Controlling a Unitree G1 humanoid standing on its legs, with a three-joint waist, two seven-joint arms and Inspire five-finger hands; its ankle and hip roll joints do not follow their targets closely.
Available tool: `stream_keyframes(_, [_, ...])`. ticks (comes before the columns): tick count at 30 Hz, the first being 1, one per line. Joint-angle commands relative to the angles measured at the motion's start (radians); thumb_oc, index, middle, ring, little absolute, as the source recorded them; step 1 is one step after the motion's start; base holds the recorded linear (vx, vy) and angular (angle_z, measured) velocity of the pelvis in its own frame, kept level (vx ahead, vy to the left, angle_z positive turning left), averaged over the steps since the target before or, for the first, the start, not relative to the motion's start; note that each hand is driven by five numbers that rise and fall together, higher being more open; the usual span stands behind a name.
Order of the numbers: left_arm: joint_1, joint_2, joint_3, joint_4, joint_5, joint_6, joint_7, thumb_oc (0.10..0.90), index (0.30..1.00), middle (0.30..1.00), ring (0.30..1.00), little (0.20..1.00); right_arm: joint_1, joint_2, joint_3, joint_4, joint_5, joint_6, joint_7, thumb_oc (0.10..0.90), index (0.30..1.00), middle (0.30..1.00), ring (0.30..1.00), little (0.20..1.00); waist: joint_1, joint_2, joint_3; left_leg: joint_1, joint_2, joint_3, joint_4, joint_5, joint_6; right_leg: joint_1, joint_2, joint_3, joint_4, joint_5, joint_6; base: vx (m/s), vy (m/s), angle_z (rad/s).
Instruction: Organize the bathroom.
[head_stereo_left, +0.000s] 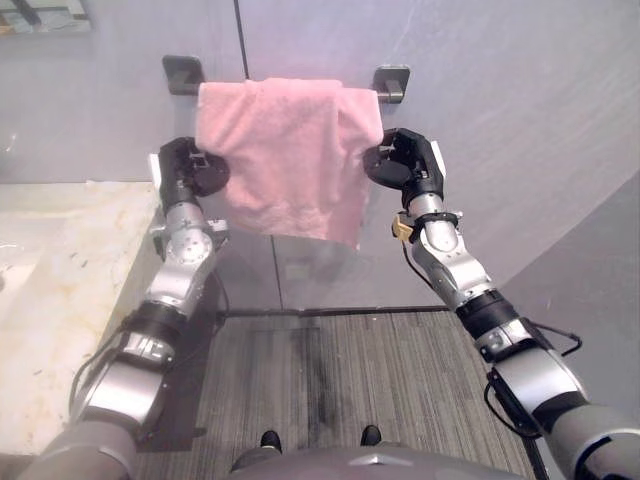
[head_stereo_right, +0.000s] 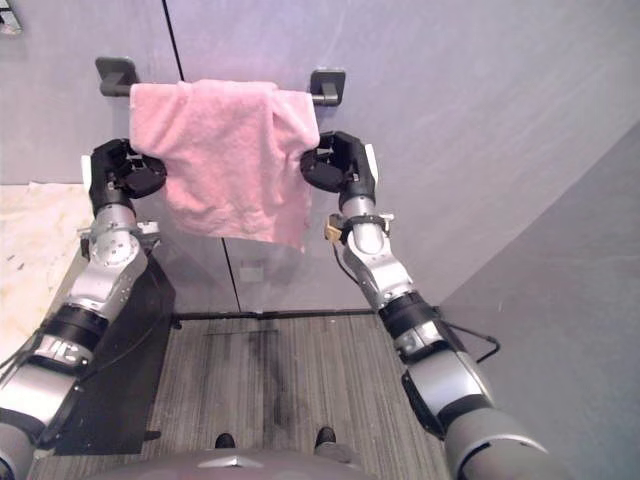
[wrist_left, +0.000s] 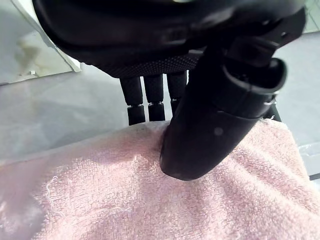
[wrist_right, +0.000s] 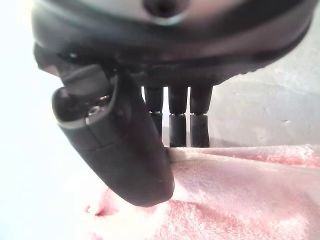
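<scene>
Already your pink towel (head_stereo_left: 290, 155) hangs over the wall rail (head_stereo_left: 385, 92), lower at its right corner, so it sits skewed. Your left hand (head_stereo_left: 190, 168) pinches its left edge, thumb on the front face and fingers behind the cloth; your right hand (head_stereo_left: 400, 160) pinches the right edge the same way. Pull unevenly and you could drag the whole towel off the rail, since nothing but its own drape seems to hold it.

Fluffy pink terry-cloth towel (head_stereo_left: 290, 155), matt dark metal rail brackets (head_stereo_left: 392, 82), ribbed grey floor (head_stereo_left: 340, 380)
</scene>
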Motion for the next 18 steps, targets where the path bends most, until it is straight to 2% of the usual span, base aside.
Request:
stream_keyframes(1, [-0.064, -0.010, 0.026, -0.026, 0.069, -0.144, 0.087, 0.400, 0.300, 0.300, 0.300, 0.300, 0.021, -0.025, -0.036, -0.020, 0.005, -0.106, -0.088, 0.400, 0.300, 0.300, 0.300, 0.300, -0.004, 0.031, -0.054, 0.055, -0.054, 0.055, 0.012, -0.127, 0.030, -0.020, -0.042, -0.001, 0.053, -0.065, 0.112, 0.00, -0.002, -0.05])
stream_keyframes(8, [-0.039, -0.047, 0.028, -0.035, 0.062, -0.132, 0.103, 0.400, 0.300, 0.300, 0.300, 0.300, 0.062, 0.013, -0.065, -0.016, 0.030, -0.121, -0.159, 0.400, 0.300, 0.300, 0.300, 0.300, -0.011, 0.034, -0.052, 0.060, -0.054, 0.061, 0.011, -0.127, 0.032, -0.021, -0.041, 0.003, 0.053, -0.062, 0.112, 0.00, -0.002, -0.03])
stream_keyframes(18, [-0.049, -0.040, 0.024, -0.012, 0.053, -0.123, 0.142, 0.400, 0.300, 0.300, 0.300, 0.300, 0.063, 0.044, -0.082, 0.016, 0.102, -0.104, -0.239, 0.400, 0.300, 0.300, 0.300, 0.300, -0.010, 0.038, -0.058, 0.061, -0.053, 0.066, 0.008, -0.124, 0.031, -0.014, -0.037, -0.002, 0.043, -0.058, 0.108, 0.00, 0.000, 0.00])
